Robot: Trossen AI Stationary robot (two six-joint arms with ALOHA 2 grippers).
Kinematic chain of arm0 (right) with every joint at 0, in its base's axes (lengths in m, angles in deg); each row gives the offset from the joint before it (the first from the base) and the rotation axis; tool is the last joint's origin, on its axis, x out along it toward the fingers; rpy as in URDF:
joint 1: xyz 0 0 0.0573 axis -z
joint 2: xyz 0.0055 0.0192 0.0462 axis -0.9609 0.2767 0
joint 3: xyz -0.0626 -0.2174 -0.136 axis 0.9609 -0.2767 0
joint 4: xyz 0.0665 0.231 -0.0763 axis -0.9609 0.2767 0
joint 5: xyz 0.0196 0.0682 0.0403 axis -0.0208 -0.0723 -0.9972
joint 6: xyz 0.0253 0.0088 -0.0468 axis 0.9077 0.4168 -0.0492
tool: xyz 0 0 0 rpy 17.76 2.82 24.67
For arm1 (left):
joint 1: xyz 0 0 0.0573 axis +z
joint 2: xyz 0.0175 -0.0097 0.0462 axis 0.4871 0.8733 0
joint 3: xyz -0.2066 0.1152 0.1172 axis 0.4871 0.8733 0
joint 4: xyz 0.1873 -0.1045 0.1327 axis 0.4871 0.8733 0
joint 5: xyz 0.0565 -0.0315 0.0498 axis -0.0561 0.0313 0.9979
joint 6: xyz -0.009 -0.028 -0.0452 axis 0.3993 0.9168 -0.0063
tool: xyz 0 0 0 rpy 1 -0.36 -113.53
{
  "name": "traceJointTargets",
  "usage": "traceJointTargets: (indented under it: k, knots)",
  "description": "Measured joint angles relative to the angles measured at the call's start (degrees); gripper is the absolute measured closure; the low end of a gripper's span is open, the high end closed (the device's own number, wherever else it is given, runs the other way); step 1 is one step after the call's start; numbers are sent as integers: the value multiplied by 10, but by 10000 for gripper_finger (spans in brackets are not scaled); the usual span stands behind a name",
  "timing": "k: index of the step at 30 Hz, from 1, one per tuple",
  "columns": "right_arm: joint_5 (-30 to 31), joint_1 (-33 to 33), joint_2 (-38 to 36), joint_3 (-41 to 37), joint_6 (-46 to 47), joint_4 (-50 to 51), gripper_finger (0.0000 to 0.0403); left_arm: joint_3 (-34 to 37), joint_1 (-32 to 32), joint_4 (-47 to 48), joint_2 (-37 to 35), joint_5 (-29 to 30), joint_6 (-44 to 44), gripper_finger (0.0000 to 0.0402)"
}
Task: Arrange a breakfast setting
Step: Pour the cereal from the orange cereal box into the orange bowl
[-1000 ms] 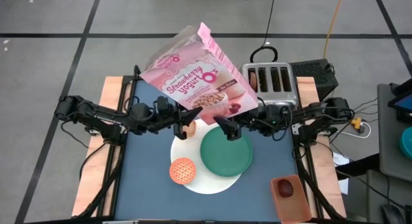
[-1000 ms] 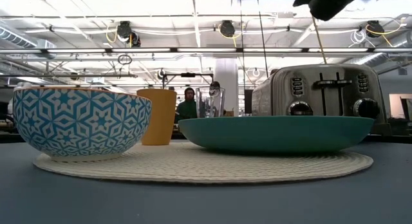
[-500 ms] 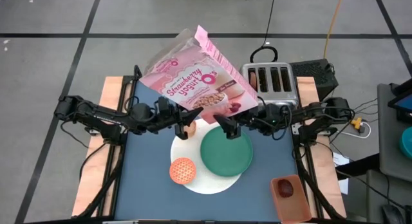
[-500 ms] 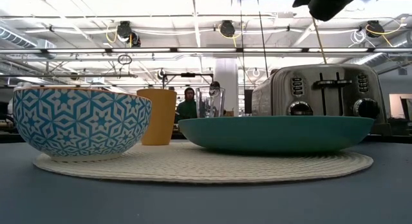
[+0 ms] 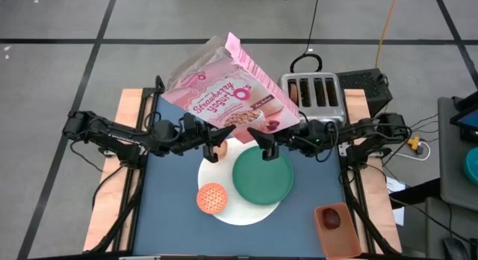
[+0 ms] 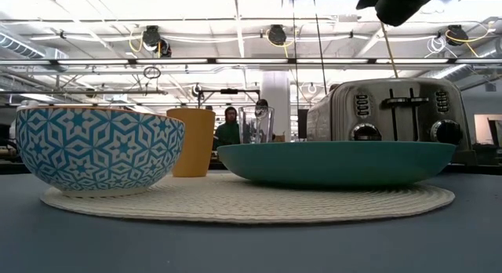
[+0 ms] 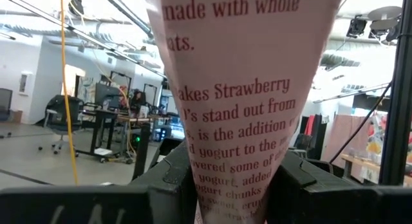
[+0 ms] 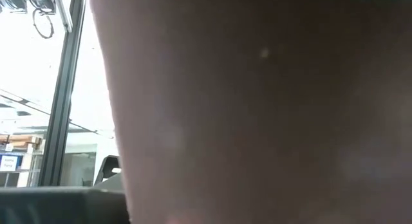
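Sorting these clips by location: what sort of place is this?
Probably a robotics lab or workshop, not a kitchen. The toaster and teal plate sit on a rig table, with ceiling pipes, taped concrete floor and workbenches beyond.

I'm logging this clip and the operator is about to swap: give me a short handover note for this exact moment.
Left gripper: shut on the pink cereal bag, held above the table's back.
Right gripper: at the bag's other lower corner; grip unclear.
Placed: green plate and patterned bowl on the white mat; orange cup behind the bowl.
Toaster at back right; orange tray with dark fruit off the right front.
Left: cereal looks unpoured.
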Motion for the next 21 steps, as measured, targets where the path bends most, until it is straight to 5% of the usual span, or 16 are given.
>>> traceJointTargets:
  k: [11, 21]
  knots:
    - [-1, 0, 0, 0, 1, 1, 181, 1, 0, 2, 0, 3, 18, 273]
    - [-7, 0, 0, 0, -2, 11, 185, 2, 0, 10, 2, 6, 24, 164]
